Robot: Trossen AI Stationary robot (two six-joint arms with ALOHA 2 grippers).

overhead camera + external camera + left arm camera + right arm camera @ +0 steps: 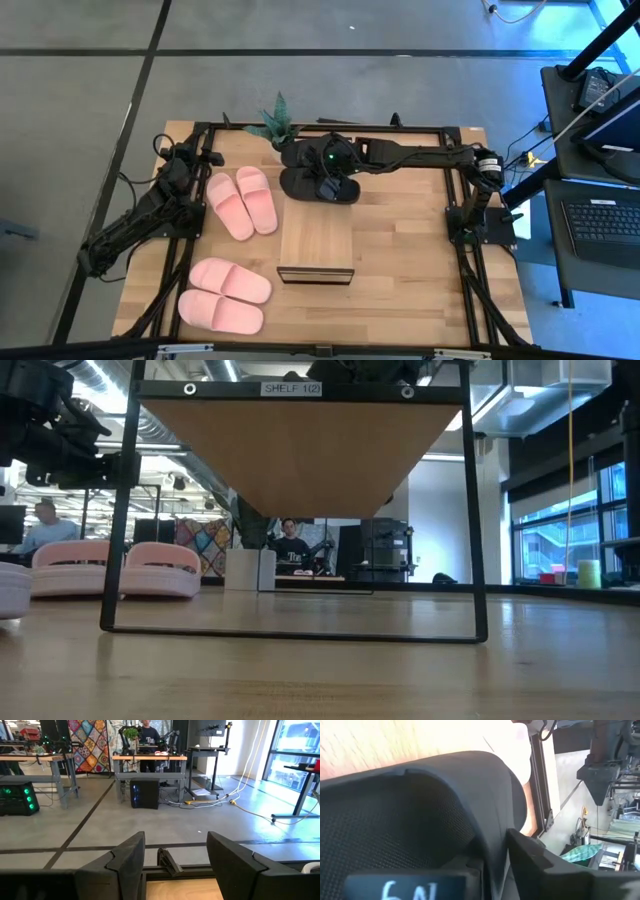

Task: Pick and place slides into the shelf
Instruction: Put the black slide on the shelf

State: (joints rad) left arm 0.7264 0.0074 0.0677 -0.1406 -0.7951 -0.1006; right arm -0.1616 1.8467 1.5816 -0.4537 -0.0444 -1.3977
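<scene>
In the high view, two black slides show at the table's far middle, one (300, 155) behind the other (318, 187). My right gripper (335, 180) reaches in from the right, over the nearer one, and is shut on it. One pale pink pair (243, 203) lies left of centre, soles down, and a second pink pair (225, 295) lies near the left front corner. The shelf (316, 243) stands at the table's middle; its plank (300, 450) fills the low view. My left gripper (175, 855) waits open at the far left (205, 160). My right gripper has the nearer black slide by its wide strap (485, 805), which fills the right wrist view. One finger (545, 865) shows on the strap's outer side; the slide hides the other. The slide is clear of the table.
A potted plant (275, 125) stands at the far edge just left of the black slides. A dark frame rail (400, 128) runs round the tabletop. Bare wood lies right of the shelf (410, 240). People sit in the room beyond (290, 545).
</scene>
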